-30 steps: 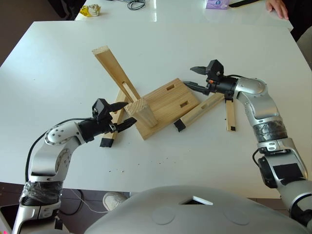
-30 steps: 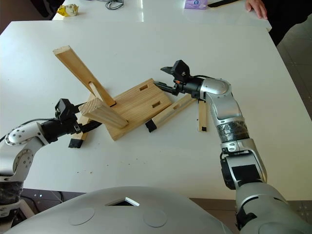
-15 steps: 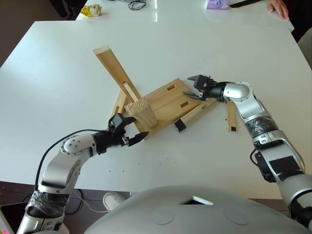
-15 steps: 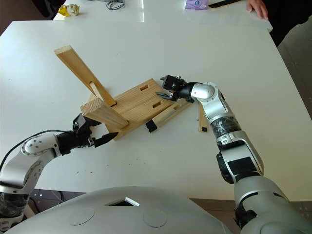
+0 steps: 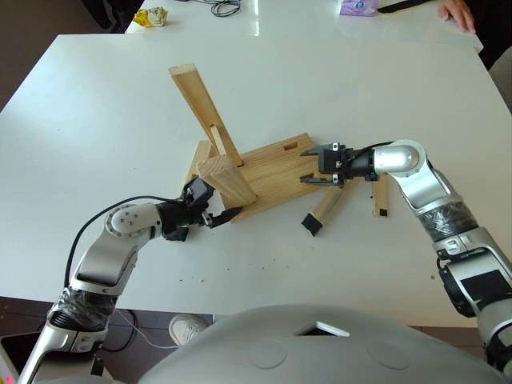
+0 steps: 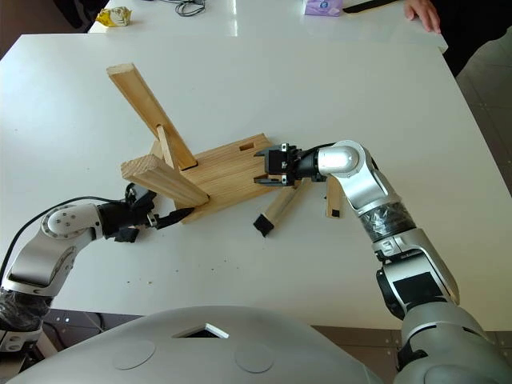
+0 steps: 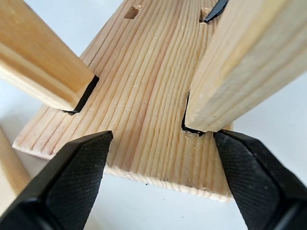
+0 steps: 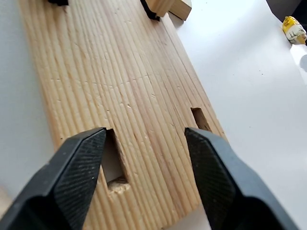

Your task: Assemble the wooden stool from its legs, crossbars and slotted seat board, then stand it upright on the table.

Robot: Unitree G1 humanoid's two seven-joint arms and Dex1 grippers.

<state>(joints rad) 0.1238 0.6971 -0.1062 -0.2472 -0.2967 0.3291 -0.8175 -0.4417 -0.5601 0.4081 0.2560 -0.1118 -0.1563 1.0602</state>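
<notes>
The slotted seat board (image 5: 268, 170) lies flat mid-table with two legs plugged in: a long leg (image 5: 204, 110) leaning up toward the back left, and a shorter leg (image 5: 226, 180) at its near-left corner. My left gripper (image 5: 217, 214) is open at that near-left edge, its fingers (image 7: 72, 177) spread in front of the board (image 7: 148, 100). My right gripper (image 5: 318, 165) is open over the board's right end, and two empty slots (image 8: 202, 119) lie by its fingers (image 8: 79, 167). A loose black-tipped bar (image 5: 323, 210) lies just in front of it.
Another loose bar (image 5: 382, 196) rests under my right forearm, and one more piece (image 5: 198, 162) lies behind the board's left end. A yellow object (image 5: 149, 15), cables (image 5: 224, 6) and a purple packet (image 5: 356, 6) sit along the far side.
The board with its legs has turned and shifted right. My left gripper closed in on its near-left corner and my right gripper moved over its right end. The loose bar now lies clear in front.
</notes>
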